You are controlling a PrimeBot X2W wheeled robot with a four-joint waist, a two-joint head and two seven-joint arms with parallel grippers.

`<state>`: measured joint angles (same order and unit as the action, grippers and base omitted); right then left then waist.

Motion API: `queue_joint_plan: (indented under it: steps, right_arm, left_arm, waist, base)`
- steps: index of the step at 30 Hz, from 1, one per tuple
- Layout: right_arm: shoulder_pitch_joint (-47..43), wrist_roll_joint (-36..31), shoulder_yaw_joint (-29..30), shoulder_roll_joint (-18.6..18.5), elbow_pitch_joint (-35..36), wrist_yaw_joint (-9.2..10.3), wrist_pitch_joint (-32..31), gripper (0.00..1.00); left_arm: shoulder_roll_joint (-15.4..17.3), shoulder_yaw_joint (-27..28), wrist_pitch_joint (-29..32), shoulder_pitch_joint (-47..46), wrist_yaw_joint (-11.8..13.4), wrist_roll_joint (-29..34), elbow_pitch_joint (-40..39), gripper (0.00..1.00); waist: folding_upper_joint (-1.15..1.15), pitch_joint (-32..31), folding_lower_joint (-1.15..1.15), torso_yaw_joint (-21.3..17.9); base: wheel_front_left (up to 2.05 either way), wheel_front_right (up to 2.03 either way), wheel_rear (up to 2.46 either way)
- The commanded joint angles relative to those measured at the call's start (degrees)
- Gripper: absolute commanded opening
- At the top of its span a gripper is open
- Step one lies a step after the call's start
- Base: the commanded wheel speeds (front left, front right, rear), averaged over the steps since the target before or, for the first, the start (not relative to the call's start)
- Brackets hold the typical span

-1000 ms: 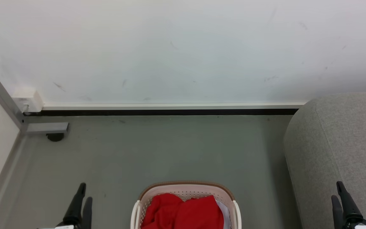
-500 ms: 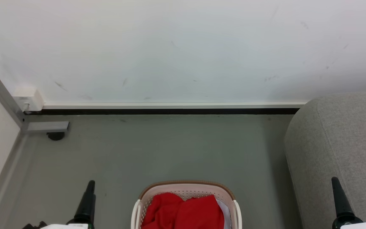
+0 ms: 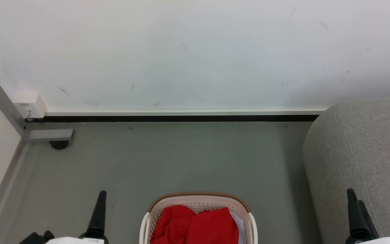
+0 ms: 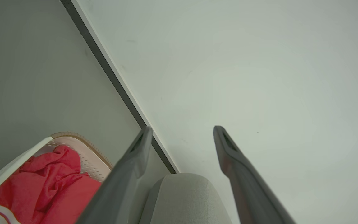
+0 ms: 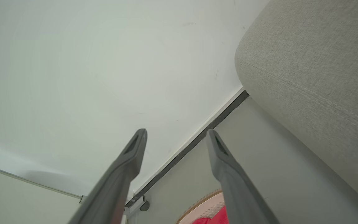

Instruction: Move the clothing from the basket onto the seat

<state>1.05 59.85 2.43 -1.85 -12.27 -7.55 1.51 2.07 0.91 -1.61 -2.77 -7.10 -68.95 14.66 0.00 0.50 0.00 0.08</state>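
Note:
The cream basket [image 3: 199,198] with its brown rim stands on the floor at the bottom centre of the head view, with red clothing [image 3: 195,227] bunched inside. The grey seat [image 3: 367,149] rises at the right. My left gripper [image 3: 101,203] hovers left of the basket, and my right gripper [image 3: 353,203] hangs in front of the seat's side. In the left wrist view the left gripper [image 4: 182,130] is open and empty, with basket [image 4: 82,144], clothing [image 4: 48,183] and seat [image 4: 185,196] below. The right gripper [image 5: 176,133] is open and empty beside the seat [image 5: 315,62].
A white wall with a dark baseboard [image 3: 181,119] closes the far side. At the left stand a pale panel, a grey metal frame with a foot [image 3: 59,145], and a white wall box [image 3: 29,105]. Bare grey floor [image 3: 181,159] lies between basket and wall.
My left gripper has shifted right toward the basket and turned edge-on. My right gripper has shifted slightly left. Basket, clothing and seat have not moved.

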Motion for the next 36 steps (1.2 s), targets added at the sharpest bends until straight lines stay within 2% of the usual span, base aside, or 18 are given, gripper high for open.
queue_joint_plan:
  steps: [1,28,36]
  right_arm:
    - [0.3,-2.2,-0.2,-0.5,1.3,0.03,0.6,1.00]
    - [-1.0,-21.6,-2.8,-0.8,4.1,0.06,5.7,1.00]
    - [-0.8,-26.4,-4.0,-1.4,3.9,0.06,6.9,1.00]
  left_arm:
    - [0.5,-0.2,-0.6,-0.2,-0.3,1.8,-0.9,1.00]
    - [0.7,-3.2,-5.6,0.6,-0.4,19.4,-2.2,1.00]
    - [0.8,-3.3,-6.8,0.8,-0.3,26.9,-2.4,1.00]
  waist:
    - [0.00,0.0,0.00,0.0]
    - [0.00,0.1,0.00,-0.3]
    - [0.00,0.0,0.00,-0.6]
  base:
    - [0.00,0.00,0.00]
    - [0.00,0.00,0.00]
    - [0.00,0.00,0.00]
